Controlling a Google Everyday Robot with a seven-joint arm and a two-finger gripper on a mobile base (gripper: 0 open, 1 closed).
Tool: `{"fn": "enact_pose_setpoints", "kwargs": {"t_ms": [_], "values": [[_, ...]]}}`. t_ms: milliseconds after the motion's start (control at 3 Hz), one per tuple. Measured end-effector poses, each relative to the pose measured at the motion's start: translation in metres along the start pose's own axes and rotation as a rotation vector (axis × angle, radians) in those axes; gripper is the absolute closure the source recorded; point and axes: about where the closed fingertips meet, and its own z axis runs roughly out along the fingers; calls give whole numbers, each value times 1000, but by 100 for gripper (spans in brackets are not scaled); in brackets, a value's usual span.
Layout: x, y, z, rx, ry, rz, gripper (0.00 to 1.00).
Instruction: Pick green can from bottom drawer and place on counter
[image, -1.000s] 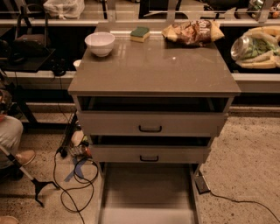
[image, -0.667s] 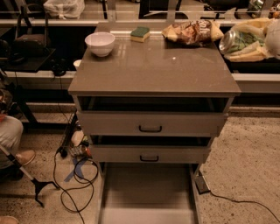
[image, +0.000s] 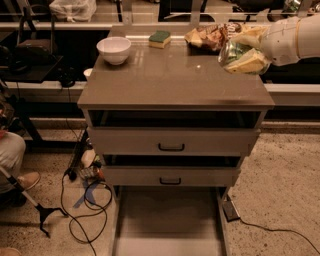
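The green can (image: 233, 51) is held sideways in my gripper (image: 244, 54), whose cream fingers close around it. The white arm reaches in from the upper right. The can hangs a little above the right rear part of the grey-brown counter (image: 170, 80). The bottom drawer (image: 170, 220) is pulled out at the bottom of the view and its tray shows nothing in it.
On the counter's back edge stand a white bowl (image: 114, 49), a green-topped sponge (image: 160, 38) and a chip bag (image: 210, 34) just behind the gripper. The two upper drawers with black handles (image: 171, 147) are partly open. Cables (image: 82, 210) and a person's leg (image: 12, 155) lie at the left.
My arm has moved left from the right edge of view, carrying the green can in over the counter's right side. Nothing else has moved.
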Motion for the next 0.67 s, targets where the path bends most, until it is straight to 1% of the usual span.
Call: {"fn": "enact_pose_setpoints", "kwargs": {"t_ms": [333, 667], "values": [[0, 0, 0, 0, 0, 0, 100], [9, -7, 23, 7, 8, 60, 100]]}}
